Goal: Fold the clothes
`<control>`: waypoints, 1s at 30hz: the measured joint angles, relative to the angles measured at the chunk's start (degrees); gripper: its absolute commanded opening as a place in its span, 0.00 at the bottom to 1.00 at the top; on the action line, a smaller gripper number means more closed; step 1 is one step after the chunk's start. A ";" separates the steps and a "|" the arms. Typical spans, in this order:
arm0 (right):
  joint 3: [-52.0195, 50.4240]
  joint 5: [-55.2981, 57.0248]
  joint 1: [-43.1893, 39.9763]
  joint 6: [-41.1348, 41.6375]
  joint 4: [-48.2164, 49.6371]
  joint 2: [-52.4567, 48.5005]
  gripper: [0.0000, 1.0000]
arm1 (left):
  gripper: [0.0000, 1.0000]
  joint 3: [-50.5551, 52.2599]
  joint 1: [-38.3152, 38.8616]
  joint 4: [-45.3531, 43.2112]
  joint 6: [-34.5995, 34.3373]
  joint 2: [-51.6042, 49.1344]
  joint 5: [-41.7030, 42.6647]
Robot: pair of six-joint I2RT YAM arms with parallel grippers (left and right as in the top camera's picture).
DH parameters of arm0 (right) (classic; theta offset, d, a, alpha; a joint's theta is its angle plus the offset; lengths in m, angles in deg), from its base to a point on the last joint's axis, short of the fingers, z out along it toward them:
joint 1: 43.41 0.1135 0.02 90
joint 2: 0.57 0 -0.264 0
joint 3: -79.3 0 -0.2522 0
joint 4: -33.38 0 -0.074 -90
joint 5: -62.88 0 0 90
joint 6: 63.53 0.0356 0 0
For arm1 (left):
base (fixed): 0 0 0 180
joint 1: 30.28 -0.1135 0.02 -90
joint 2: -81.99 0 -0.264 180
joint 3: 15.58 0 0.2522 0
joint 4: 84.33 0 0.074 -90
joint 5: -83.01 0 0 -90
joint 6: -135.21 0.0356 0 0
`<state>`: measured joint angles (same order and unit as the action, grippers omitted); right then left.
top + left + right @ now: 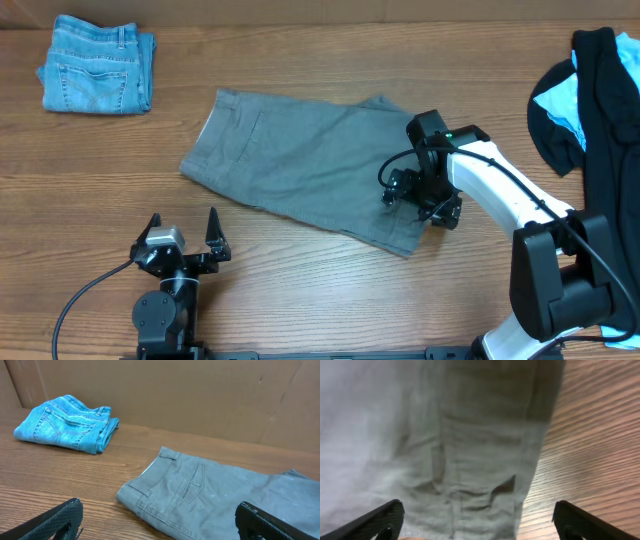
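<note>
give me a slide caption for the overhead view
Right gripper open over grey shorts; folded jeans lie apart.

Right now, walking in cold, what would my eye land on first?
The grey shorts lie spread across the middle of the table, with the right gripper open over their right end. Folded jeans sit at the far left corner, and a black and blue heap of clothes lies at the right edge.

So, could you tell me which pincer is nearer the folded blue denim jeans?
Left. Left pincer: in front of the jeans. Right pincer: far across, over the grey cotton shorts.
</note>
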<state>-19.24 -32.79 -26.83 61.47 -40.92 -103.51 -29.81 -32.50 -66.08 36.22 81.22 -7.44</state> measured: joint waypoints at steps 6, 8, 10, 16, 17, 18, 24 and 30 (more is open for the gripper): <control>0.00 4.07 -1.73 1.77 0.04 0.00 1.00 | 1.00 0.00 0.00 0.00 0.00 0.00 -0.02; 0.00 4.74 -2.89 1.92 0.07 0.00 1.00 | 1.00 0.00 0.00 0.00 0.00 0.00 0.00; 0.00 5.22 -3.87 1.95 0.07 0.00 1.00 | 1.00 0.00 0.00 0.00 0.00 0.00 -0.02; -0.02 6.67 -4.46 2.10 1.49 0.00 1.00 | 1.00 0.00 0.00 0.00 0.00 0.00 0.00; -0.02 7.10 -4.50 2.10 1.99 0.00 1.00 | 1.00 0.00 0.00 0.00 0.00 0.00 -0.02; -0.02 7.41 -4.55 2.10 2.27 0.00 1.00 | 1.00 0.00 0.00 0.00 0.00 0.00 -0.02; -0.11 7.61 -6.62 1.90 1.84 0.00 1.00 | 1.00 0.00 0.00 0.00 0.00 0.00 0.00; -4.00 6.93 -6.99 1.07 3.56 0.00 1.00 | 1.00 0.00 0.00 -0.02 0.00 0.00 0.00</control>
<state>-23.24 -25.86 -33.83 62.54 -37.35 -103.51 -29.81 -32.50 -66.10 36.22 81.22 -7.44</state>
